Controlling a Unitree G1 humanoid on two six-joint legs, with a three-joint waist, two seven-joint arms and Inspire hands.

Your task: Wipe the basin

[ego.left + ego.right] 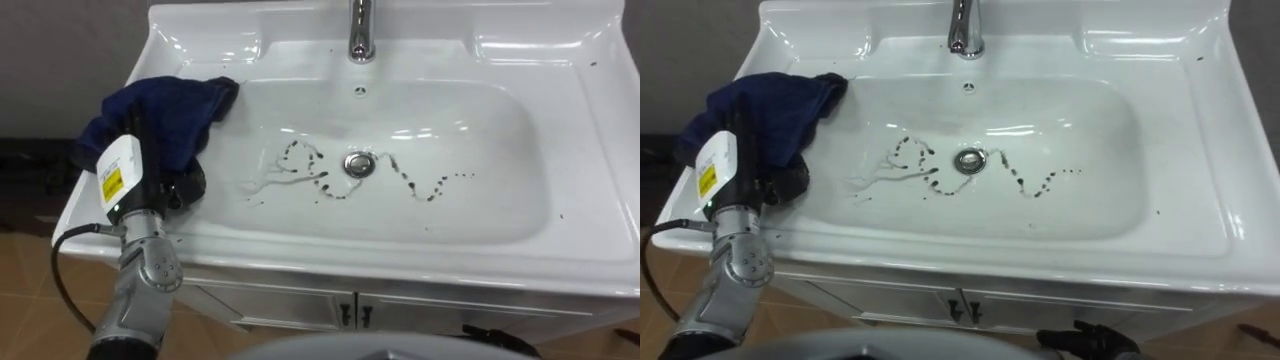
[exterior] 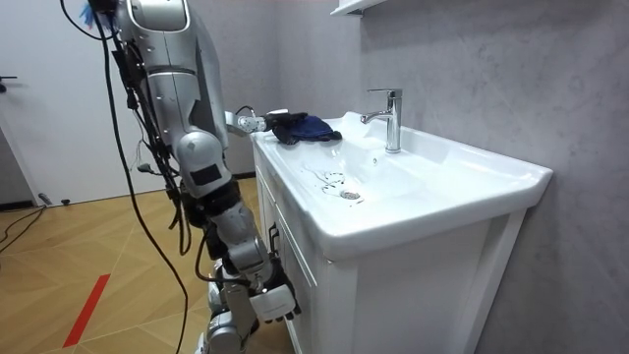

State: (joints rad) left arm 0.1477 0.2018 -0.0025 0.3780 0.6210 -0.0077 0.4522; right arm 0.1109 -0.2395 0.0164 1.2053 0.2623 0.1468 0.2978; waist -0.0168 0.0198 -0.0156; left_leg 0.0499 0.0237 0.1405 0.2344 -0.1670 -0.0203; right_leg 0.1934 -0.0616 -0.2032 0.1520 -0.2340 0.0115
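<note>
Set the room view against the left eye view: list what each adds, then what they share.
Room view adds: the robot standing at the basin's front, the wooden floor, a red floor stripe, the faucet's lever top.
Left eye view adds: the bowl from above, dark marks trailing both sides of the drain.
Shared: the white basin, blue cloth draped over the left hand on the rim, right hand low by the cabinet.
</note>
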